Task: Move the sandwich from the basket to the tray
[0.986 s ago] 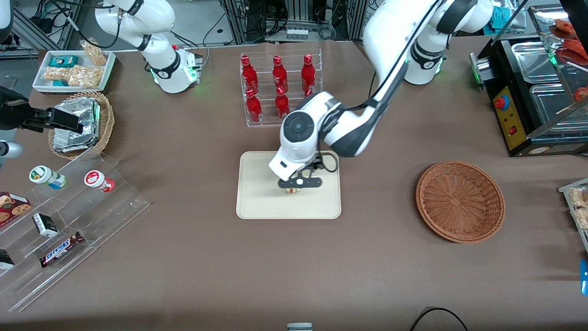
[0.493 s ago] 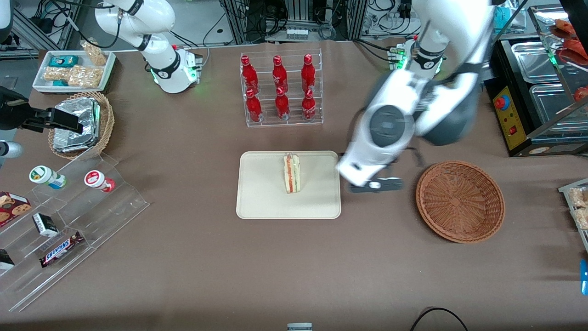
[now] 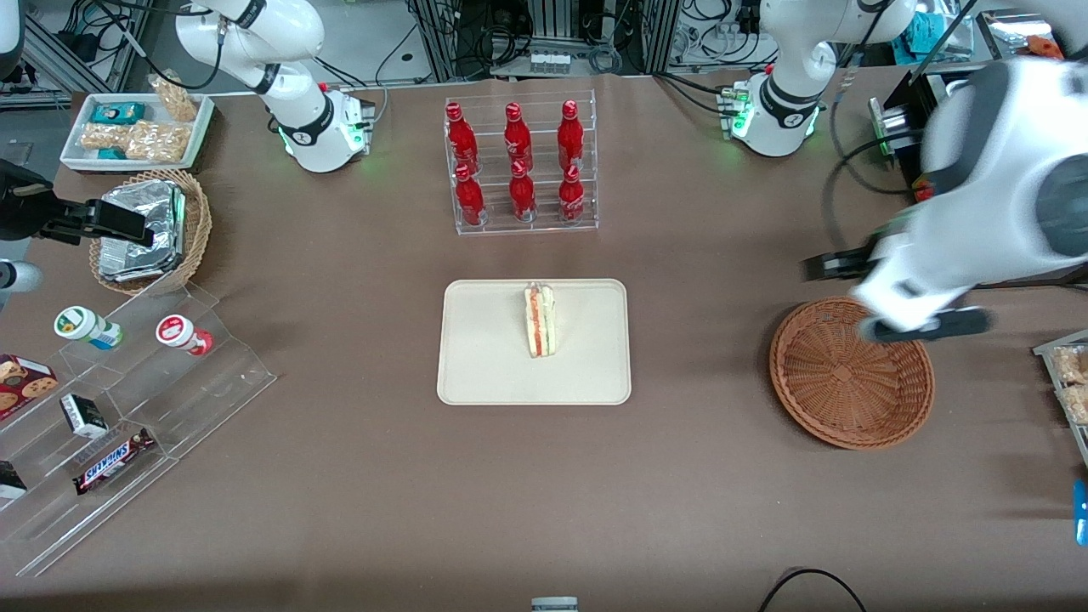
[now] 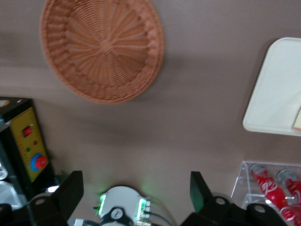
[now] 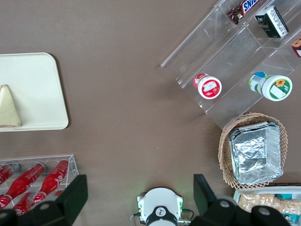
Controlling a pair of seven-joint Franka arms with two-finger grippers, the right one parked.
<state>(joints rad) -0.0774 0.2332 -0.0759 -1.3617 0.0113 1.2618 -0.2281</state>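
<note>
The sandwich stands on its edge on the cream tray, its red and green filling facing up. It also shows in the right wrist view on the tray. The reddish-brown basket lies empty toward the working arm's end of the table. My gripper hovers above the basket's rim, well away from the tray. In the left wrist view the gripper is open and empty, with the basket and a corner of the tray below.
A clear rack of red bottles stands farther from the camera than the tray. A black appliance sits near the basket. Toward the parked arm's end are a stepped acrylic stand, a tan basket of foil packs and a white snack tray.
My gripper let go of the sandwich on the tray, rose, and swung fast toward the working arm's end until it hung over the basket. The sandwich stays on the tray.
</note>
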